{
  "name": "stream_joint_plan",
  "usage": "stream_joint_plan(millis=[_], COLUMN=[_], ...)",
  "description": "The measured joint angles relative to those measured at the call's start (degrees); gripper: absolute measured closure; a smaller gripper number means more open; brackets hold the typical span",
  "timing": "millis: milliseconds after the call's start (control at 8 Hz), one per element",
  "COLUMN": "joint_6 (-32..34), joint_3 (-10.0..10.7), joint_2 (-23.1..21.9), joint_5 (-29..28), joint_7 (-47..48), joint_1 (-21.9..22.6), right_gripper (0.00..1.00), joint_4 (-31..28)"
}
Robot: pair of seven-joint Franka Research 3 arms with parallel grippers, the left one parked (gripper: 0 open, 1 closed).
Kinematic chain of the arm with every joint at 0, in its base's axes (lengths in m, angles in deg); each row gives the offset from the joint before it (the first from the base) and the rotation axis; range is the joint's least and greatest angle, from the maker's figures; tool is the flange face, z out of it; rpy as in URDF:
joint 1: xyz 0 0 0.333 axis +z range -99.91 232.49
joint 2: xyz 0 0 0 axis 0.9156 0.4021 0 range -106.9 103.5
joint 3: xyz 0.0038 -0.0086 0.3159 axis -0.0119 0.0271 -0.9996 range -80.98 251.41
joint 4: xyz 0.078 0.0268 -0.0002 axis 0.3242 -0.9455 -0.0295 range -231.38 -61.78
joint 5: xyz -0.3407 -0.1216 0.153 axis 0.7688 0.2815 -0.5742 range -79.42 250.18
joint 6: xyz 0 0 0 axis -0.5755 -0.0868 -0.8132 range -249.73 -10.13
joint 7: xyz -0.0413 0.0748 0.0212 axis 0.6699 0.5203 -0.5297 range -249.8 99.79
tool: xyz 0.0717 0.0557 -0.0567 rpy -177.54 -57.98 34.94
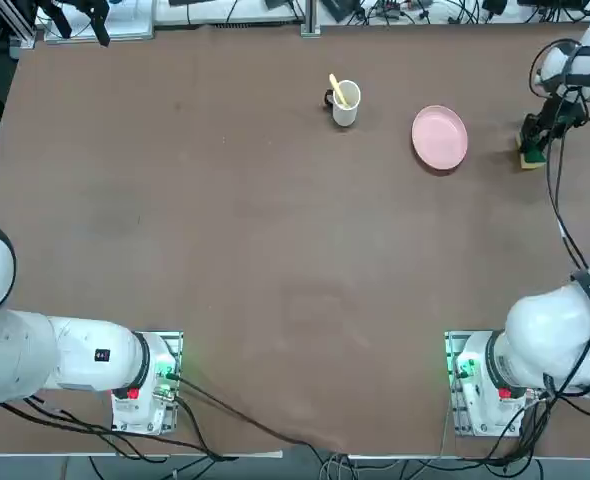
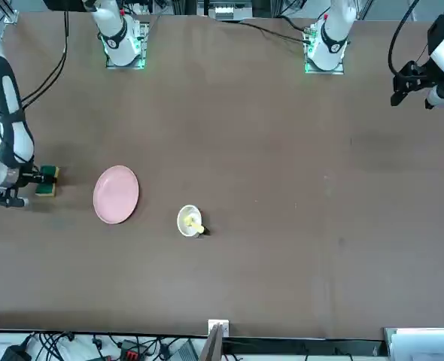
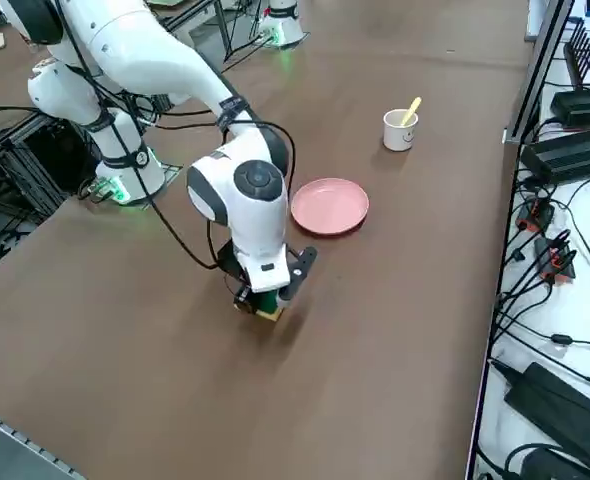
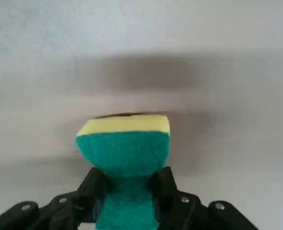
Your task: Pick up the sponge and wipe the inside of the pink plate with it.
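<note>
Brown tabletop (image 1: pixel 275 250), right claw (image 4: pixel 129 191) pinching green-yellow sponge (image 4: pixel 127 148) — near pink plate (image 1: pixel 440 137).

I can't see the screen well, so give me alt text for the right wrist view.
The right gripper pinches a sponge between its two black fingers, squeezing its green body into a waist. A yellow layer edges its far end, above the tabletop.

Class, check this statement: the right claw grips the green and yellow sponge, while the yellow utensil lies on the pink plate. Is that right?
Not quite: the front view shows the yellow utensil standing in the white cup, not on the pink plate. The right claw does grip the sponge.
</note>
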Motion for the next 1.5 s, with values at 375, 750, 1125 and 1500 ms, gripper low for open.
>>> stream_joint_plan(millis=[375, 750, 1125, 1500], joint_6=[4.7, 6.6, 5.9, 3.3], joint_3=[-3.0, -10.6, -15.0, -15.3], joint_2=[-5.1, -7.9, -7.6, -5.2], joint_5=[-0.2, -1.1, -2.8, -3.0], joint_7=[6.0, 18.2, 27.2, 35.3], joint_1=[2.4, 5.3, 6.9, 10.5], right_gripper=[0.46, 0.45, 0.45, 0.44], joint_4=[0.8, 0.7, 0.0, -0.6])
